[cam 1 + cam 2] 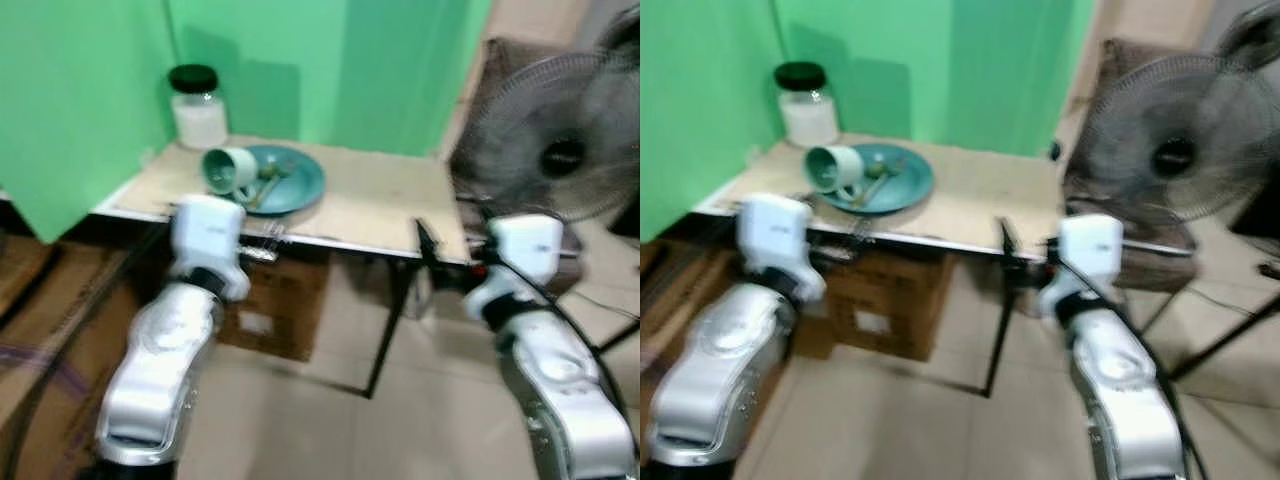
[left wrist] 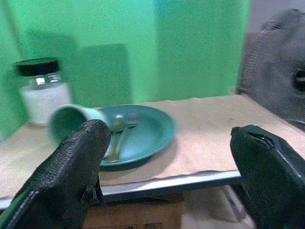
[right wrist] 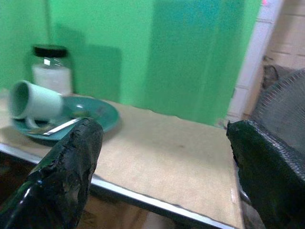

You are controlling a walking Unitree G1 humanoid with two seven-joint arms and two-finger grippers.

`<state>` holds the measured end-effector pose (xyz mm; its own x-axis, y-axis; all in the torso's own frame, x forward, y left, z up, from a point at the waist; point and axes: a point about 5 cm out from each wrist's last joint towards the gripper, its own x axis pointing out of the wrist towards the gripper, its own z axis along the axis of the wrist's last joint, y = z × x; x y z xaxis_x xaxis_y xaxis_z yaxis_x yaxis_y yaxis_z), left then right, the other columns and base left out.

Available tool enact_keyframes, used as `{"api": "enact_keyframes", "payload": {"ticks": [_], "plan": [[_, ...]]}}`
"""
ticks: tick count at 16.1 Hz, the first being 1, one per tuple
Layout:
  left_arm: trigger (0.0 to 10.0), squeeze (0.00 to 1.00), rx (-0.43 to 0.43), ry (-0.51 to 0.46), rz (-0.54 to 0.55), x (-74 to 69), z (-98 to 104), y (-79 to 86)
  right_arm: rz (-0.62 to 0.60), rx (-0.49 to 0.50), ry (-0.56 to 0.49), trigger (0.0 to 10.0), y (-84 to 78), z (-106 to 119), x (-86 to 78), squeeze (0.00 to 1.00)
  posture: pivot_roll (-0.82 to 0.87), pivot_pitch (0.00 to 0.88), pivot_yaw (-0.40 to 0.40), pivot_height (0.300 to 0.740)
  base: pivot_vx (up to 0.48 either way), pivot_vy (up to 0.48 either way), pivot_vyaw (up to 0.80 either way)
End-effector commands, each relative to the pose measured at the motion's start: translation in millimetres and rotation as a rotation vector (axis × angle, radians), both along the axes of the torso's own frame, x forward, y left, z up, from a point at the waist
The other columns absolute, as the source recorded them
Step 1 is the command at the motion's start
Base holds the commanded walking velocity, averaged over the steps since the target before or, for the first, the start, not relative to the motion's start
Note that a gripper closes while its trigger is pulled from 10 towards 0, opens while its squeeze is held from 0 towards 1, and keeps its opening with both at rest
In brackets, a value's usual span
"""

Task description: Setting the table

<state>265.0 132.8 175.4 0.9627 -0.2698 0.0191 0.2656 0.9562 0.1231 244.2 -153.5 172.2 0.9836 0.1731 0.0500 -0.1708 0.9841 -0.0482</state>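
Left eye view: cutlery [image 1: 268, 182] blurred on plate [image 1: 300, 185]

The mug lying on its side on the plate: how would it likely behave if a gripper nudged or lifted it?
The mug lies tipped on the plate, so a nudge would probably roll it, perhaps off the rim. It looks ceramic, so likely rigid, smooth and breakable. Cutlery beside it may shift too.

Table [image 1: 380, 205] right half bare, open approach from front edge. Left half crowded: teal plate [image 1: 300, 185] with tipped cup [image 1: 228, 168] and cutlery [image 1: 268, 180]; jar [image 1: 197, 108] behind at corner. Green backdrop [image 1: 90, 90] closes rear and left. Fan [image 1: 560, 140] blocks right side.
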Motion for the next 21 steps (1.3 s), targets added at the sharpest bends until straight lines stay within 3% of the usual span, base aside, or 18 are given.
{"api": "enact_keyframes", "payload": {"ticks": [1, 4, 14, 21], "plan": [[10.0, 0.00, 0.013, -0.019, 0.027, 1.4, 4.7, 8.3, 0.019, 0.014, -0.025, 10.0, 5.2, 5.0, 1.0, 1.00, 0.08, 0.000, -0.060, 0.740, 0.270, 0.000, 0.00], [10.0, 0.00, 0.011, -0.021, 0.025, 1.5, 4.9, 8.6, 0.000, 0.058, -0.039, 10.0, 2.8, 7.2, 0.8, 1.00, 0.08, 0.000, -0.058, 0.740, 0.273, 0.000, 0.00], [10.0, 0.00, 0.011, -0.026, 0.024, 2.8, 5.8, 7.4, -0.002, 0.055, -0.038, 10.0, 2.1, 6.6, 2.4, 1.00, 0.08, 0.000, -0.060, 0.740, 0.290, 0.000, 0.00], [10.0, 0.00, 0.041, -0.018, -0.015, 5.0, 6.2, 9.4, -0.051, 0.112, -0.038, 10.0, -1.2, 5.0, 3.9, 1.00, 0.08, 0.000, -0.010, 0.740, 0.289, 0.000, 0.00]]}}
